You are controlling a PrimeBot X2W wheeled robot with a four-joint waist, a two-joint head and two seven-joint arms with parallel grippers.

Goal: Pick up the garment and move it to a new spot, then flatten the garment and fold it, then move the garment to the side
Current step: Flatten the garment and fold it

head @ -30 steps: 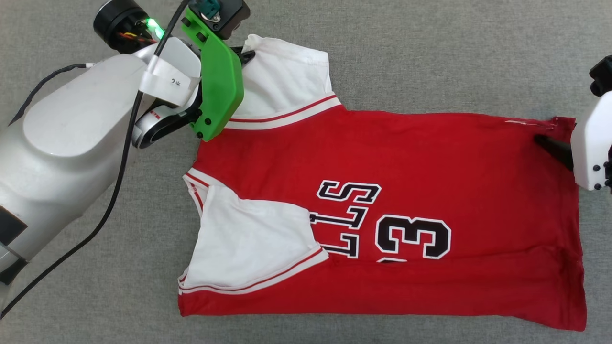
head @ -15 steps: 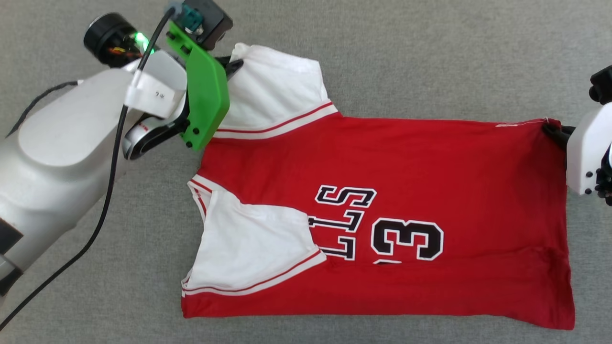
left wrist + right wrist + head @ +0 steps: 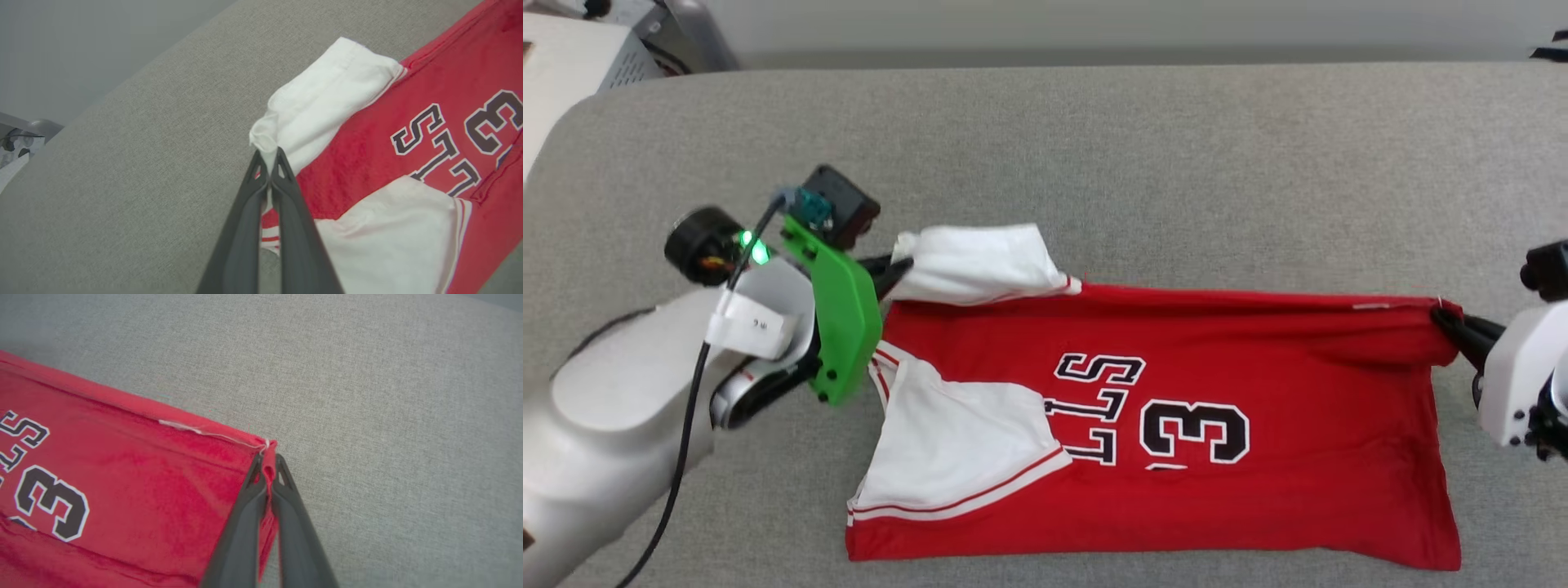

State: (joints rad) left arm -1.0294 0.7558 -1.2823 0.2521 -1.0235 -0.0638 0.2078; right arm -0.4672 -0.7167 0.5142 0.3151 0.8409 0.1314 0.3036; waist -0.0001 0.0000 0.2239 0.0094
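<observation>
Across a grey woven cloth surface (image 3: 1176,163), rounded at its far left corner, the garment (image 3: 1258,425) was spread lengthwise, with the collar toward the robot's left and the hem toward its right. Beyond the far edge of the surface a pale wall strip (image 3: 1094,33) was seen. At the upper left of the head view a white box-like unit (image 3: 564,57) was seen, with dark cables (image 3: 678,49) beside it.

The red jersey T-shirt was laid front up. Its near sleeve (image 3: 956,441) was folded over the chest, so that only the black, white-outlined letters "LLS" (image 3: 1098,400) and the number 3 (image 3: 1196,433) were left uncovered. The near long edge was rested flat on the cloth.

The white far sleeve (image 3: 980,261) was bunched and pinched at its tip by the left gripper (image 3: 269,157), whose two dark fingers were pressed together on the fabric. A green bracket (image 3: 845,327), a lit green light (image 3: 756,249) and a black cable (image 3: 686,441) were carried on that wrist.

The far hem corner (image 3: 267,447) was clamped by the right gripper (image 3: 267,459), its fingers closed on the red cloth, with a white thread (image 3: 204,433) run along the edge just beside them. The far edge of the shirt was drawn taut between the two grippers. That edge was clear of the surface.
</observation>
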